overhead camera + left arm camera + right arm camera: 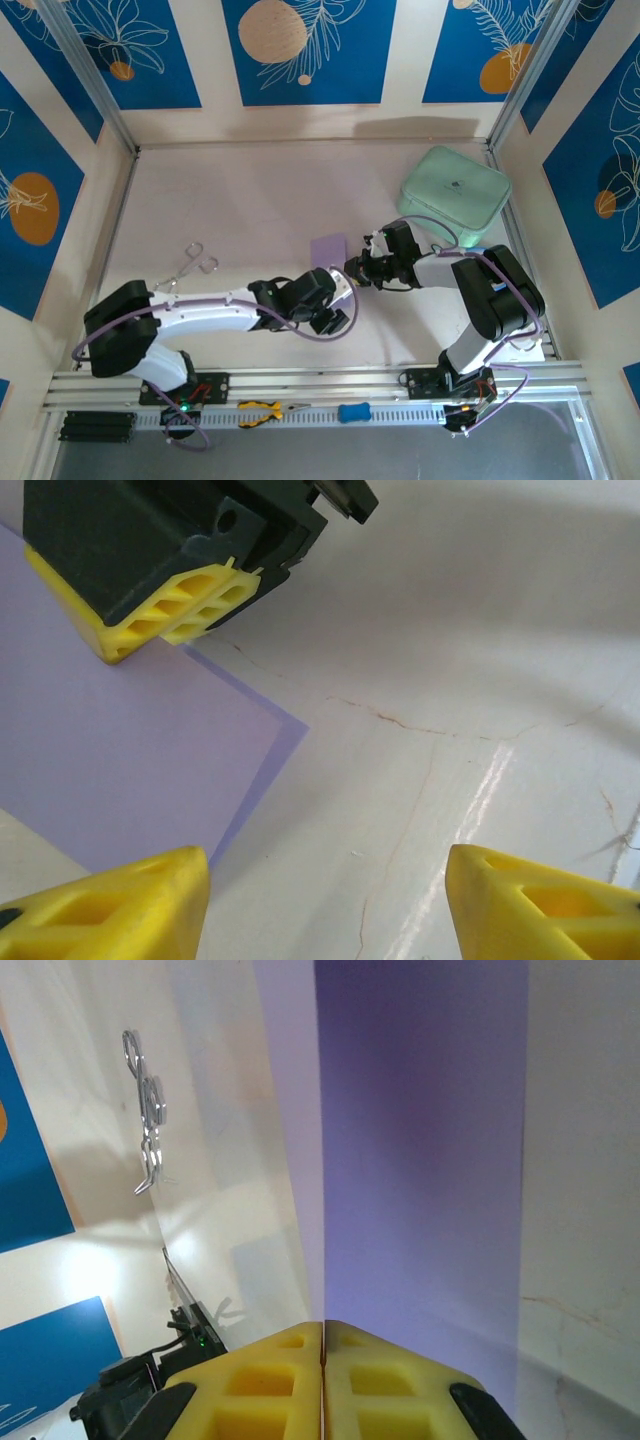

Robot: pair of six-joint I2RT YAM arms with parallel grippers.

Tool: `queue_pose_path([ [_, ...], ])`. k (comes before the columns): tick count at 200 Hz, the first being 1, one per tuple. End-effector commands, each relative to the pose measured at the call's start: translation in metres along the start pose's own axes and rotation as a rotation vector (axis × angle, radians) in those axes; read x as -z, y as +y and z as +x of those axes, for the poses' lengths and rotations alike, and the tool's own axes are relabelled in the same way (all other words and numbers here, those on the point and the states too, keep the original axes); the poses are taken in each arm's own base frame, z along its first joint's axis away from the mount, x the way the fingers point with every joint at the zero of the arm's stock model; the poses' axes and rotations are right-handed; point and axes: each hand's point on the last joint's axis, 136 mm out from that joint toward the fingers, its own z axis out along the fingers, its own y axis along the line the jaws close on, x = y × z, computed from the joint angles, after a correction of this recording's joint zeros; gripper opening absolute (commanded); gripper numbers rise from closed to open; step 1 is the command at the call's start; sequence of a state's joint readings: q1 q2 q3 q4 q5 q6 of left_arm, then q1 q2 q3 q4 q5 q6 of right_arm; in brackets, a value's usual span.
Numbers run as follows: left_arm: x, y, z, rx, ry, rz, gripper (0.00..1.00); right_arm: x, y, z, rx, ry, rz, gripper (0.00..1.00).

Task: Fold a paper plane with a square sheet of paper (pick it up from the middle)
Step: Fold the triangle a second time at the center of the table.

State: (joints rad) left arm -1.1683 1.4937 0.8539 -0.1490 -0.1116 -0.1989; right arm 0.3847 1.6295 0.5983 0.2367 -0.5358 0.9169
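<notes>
Where its two yellow fingers [260, 1390] meet flat with no gap, the right hand [323, 1340] is closed. Its tips are down at the edge of the sheet [420, 1160]; whether paper is pinched between them cannot be told. The left hand [325, 870] stands open, its fingers wide apart, with bare worktop [480, 680] between them and the sheet's corner just beside one finger. In the top view the lavender sheet lies flat near the middle of the worktop, at about 10 o'clock from the right hand and 12 o'clock from the left hand. The two hands nearly meet at its near edge. A mint-green case [455, 195] sits at 2 o'clock from the right hand, well apart, by the far right corner. Steel forceps [195, 262] lie at 9 o'clock from the sheet.
</notes>
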Motion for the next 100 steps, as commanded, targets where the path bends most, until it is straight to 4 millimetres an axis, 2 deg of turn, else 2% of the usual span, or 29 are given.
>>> queue_pose_path([
  [1,-0.009,0.003,-0.004,-0.117,0.023,-0.101,0.66,0.000,0.003,0.002,-0.005,0.033,-0.007,0.10],
  [27,-0.020,0.006,-0.001,-0.190,0.056,-0.202,0.67,0.001,0.004,0.002,-0.003,0.031,-0.007,0.10],
  [53,-0.023,0.015,-0.004,-0.213,0.053,-0.279,0.68,0.002,0.004,0.002,-0.003,0.028,-0.003,0.10],
  [100,-0.026,0.020,-0.005,-0.219,0.045,-0.317,0.70,0.002,0.002,0.004,-0.006,0.027,-0.003,0.10],
])
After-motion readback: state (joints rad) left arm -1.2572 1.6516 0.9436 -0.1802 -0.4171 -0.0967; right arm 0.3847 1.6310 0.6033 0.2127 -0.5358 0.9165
